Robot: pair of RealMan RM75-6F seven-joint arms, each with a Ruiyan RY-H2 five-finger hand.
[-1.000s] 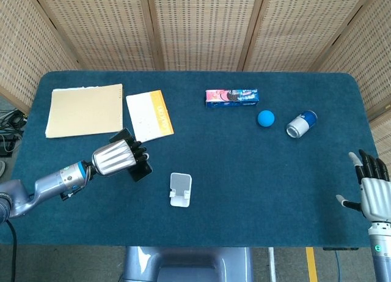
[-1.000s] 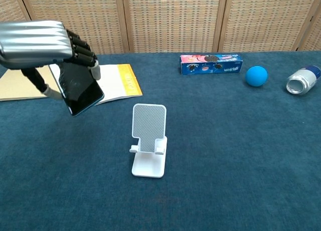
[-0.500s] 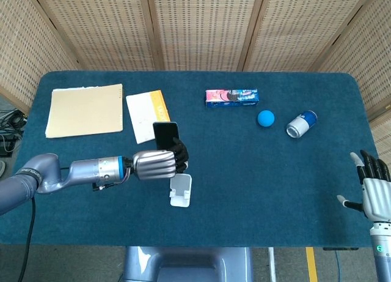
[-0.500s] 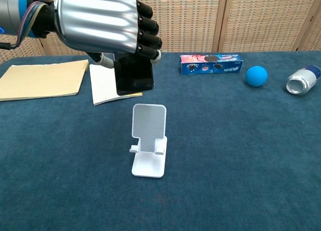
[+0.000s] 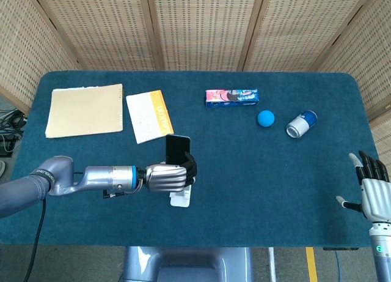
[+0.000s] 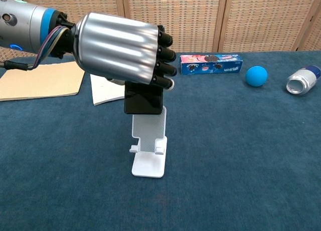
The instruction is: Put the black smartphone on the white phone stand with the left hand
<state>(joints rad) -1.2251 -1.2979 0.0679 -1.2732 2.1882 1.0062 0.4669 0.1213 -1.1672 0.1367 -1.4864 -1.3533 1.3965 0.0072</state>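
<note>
Blue-clothed table (image 5: 256,172), cane screens behind: phone carried over stand.
Left hand (image 6: 123,53) grips black smartphone (image 6: 144,98) upright, lower edge just above white phone stand (image 6: 149,141), apparently aligned for lowering onto its ledge; right hand (image 5: 371,181) empty, fingers spread, at table's edge.

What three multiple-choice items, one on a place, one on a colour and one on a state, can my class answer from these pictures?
1. Where is the black smartphone?
A. Above the white phone stand, in the left hand
B. Flat on the table
C. Beside the can

2. What colour is the ball?
A. Red
B. Blue
C. Yellow

3. How is the right hand?
A. Holding the ball
B. Closed in a fist
C. Empty, fingers apart

Answers: 1 A, the phone's lower edge hangs over the stand's back plate, above the ledge; 2 B, it shows blue in both views; 3 C, nothing lies in it at the table's edge.
</note>
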